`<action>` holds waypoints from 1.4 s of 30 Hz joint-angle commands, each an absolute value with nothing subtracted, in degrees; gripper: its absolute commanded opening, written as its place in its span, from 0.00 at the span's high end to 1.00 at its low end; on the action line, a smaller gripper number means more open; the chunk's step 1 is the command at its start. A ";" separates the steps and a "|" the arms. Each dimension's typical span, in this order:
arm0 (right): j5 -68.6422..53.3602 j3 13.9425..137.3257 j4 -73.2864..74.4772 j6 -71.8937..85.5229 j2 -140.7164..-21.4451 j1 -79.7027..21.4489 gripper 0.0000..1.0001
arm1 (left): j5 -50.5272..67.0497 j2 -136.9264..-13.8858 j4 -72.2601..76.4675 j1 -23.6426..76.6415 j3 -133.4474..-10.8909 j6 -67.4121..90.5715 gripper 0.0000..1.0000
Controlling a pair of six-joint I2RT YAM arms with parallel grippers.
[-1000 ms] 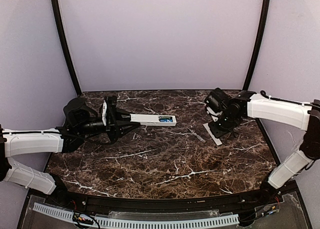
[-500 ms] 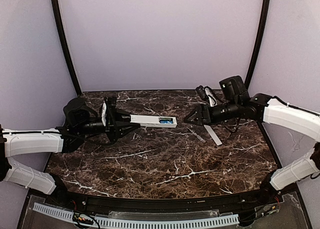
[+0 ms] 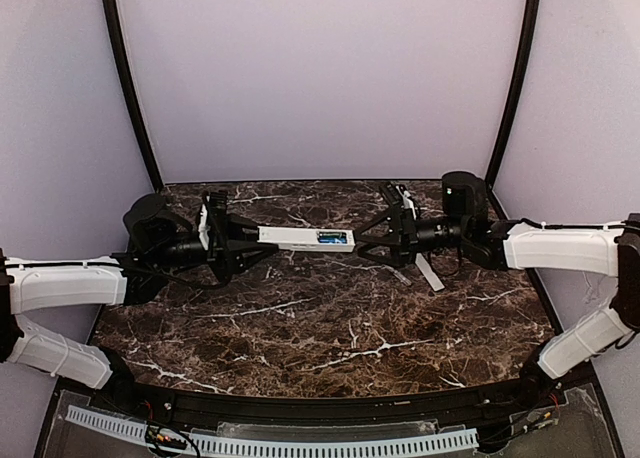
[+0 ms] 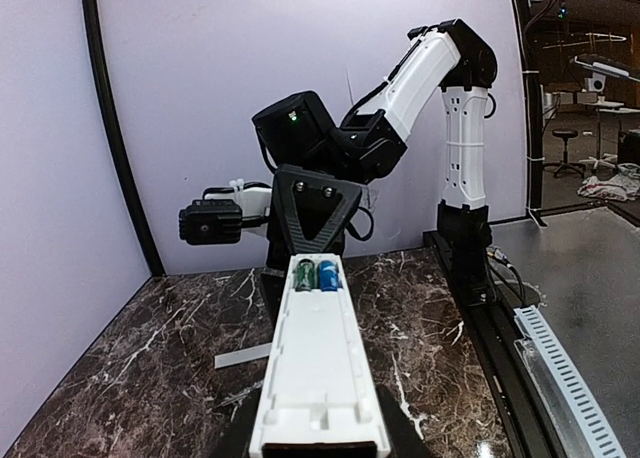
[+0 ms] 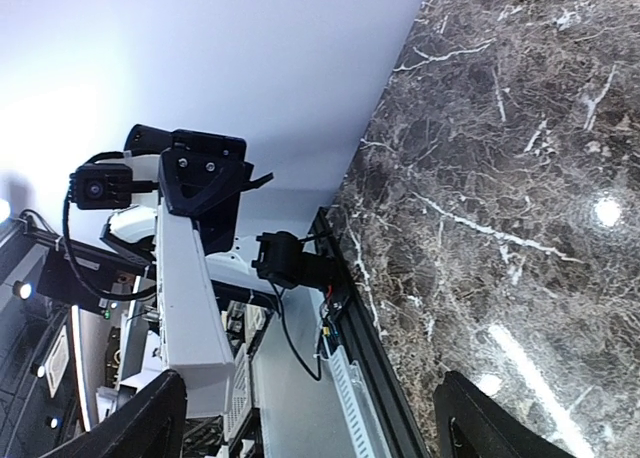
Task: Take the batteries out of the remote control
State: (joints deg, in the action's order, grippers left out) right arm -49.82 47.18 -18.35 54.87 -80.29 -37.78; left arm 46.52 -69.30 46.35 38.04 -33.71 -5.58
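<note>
The white remote control is held level above the table, with my left gripper shut on its near end. Its open compartment at the far end shows two batteries, one green and one blue. In the left wrist view the remote control runs straight away from my left gripper. My right gripper faces the compartment end from the right, open and empty, its fingertips just short of it. In the right wrist view the remote control lies left of centre between the wide-spread fingers.
The flat pale-grey cover strip lies on the dark marble table under the right arm; it also shows in the left wrist view as a strip. Black frame posts stand at the back corners, and a rail runs along the near edge.
My right gripper has left the cover strip on the table, opened wide, and swung left to face the remote's compartment end. The left arm and remote have stayed still.
</note>
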 commanded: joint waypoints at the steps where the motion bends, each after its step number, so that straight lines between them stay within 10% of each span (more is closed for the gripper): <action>1: -56.56 45.68 -36.68 64.21 -81.51 -38.67 0.15 | 47.30 -68.80 46.96 38.55 -34.32 -5.04 1.00; 19: -58.69 49.17 -43.92 68.93 -85.56 -41.64 0.20 | 47.13 -67.44 49.62 38.55 -33.42 -4.19 1.00; 42: -60.63 51.45 -46.63 70.39 -89.91 -43.73 0.91 | 47.18 -66.56 45.70 38.99 -33.63 -7.65 0.99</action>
State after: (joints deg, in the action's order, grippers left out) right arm -59.66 50.52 -44.53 72.20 -89.14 -43.03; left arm 47.66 -67.99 46.98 38.57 -33.71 -7.84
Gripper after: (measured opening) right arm 0.229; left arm 0.286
